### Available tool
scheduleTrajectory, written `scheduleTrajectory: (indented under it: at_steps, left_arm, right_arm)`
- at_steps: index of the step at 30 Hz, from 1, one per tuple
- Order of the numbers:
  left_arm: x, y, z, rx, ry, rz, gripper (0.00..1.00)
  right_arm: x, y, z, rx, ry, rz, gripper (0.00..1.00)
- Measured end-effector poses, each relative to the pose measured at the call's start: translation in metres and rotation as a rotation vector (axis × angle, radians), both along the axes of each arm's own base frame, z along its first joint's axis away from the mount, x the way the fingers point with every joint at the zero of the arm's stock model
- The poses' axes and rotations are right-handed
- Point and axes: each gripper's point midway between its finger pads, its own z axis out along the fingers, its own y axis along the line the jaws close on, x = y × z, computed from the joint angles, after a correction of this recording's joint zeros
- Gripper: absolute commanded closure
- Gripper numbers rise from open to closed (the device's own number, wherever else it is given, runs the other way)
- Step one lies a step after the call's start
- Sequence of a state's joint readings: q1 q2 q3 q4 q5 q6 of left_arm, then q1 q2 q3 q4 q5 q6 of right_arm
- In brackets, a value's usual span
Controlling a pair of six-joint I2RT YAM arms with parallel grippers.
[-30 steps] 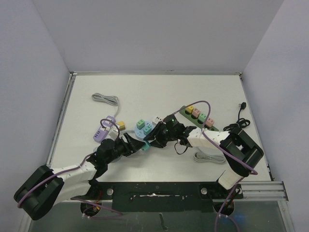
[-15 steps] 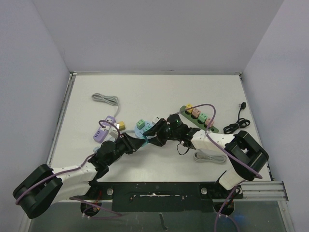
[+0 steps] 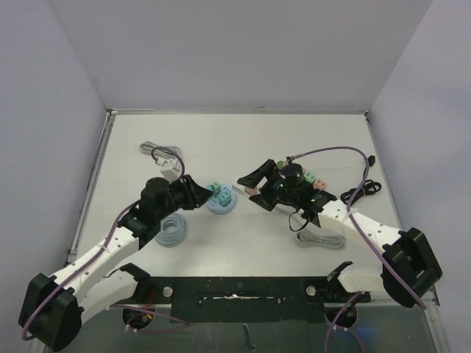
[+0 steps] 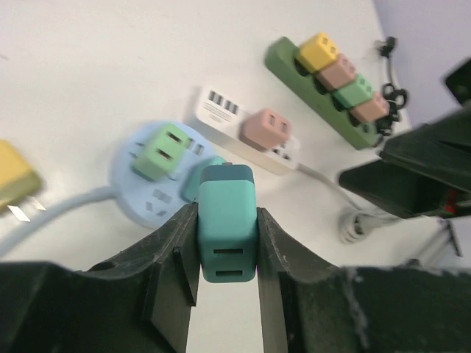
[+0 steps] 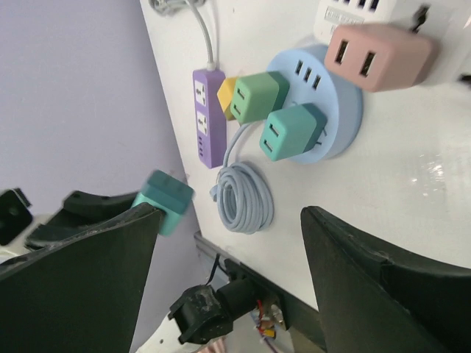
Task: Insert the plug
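Observation:
A teal plug sits clamped between the fingers of my left gripper, which is shut on it, its two slots facing the camera. It hangs just short of the round blue socket hub, which carries a green plug and another teal plug. In the top view the left gripper is at the hub's left side. My right gripper stands open and holds nothing, to the right of the hub. In the right wrist view the held plug shows beside the left fingertip.
A white strip with a pink plug lies to the right of the hub. A green strip holds several plugs. A purple strip, a coiled pale-blue cable, grey cables and a black cable lie around.
My left gripper has shut on the teal plug and swung up and left of the hub. The right gripper has opened and drawn back to the right.

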State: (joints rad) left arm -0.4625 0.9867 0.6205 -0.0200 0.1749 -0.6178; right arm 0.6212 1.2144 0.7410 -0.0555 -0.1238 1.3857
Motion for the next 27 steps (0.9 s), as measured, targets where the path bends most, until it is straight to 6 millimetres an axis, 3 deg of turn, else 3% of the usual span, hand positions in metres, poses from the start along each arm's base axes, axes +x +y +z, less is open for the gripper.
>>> scheduleTrajectory:
  at_steps: [5, 11, 15, 27]
  left_arm:
    - [0.039, 0.039, 0.002, 0.197, 0.059, -0.001, 0.77]
    - [0.073, 0.099, -0.028, 0.382, 0.236, 0.046, 0.79]
    - [0.070, 0.131, -0.048, 0.477, 0.358, 0.047, 0.79]
    - [0.043, 0.147, -0.080, 0.664, 0.565, -0.127, 0.79]
  right_arm:
    - [-0.005, -0.027, 0.004, -0.101, -0.056, -0.033, 0.20]
    - [-0.016, -0.050, -0.007, -0.169, -0.060, -0.051, 0.21]
    - [-0.020, -0.059, -0.016, -0.212, -0.047, -0.041, 0.21]
    - [-0.031, -0.065, -0.044, -0.316, 0.006, 0.040, 0.23]
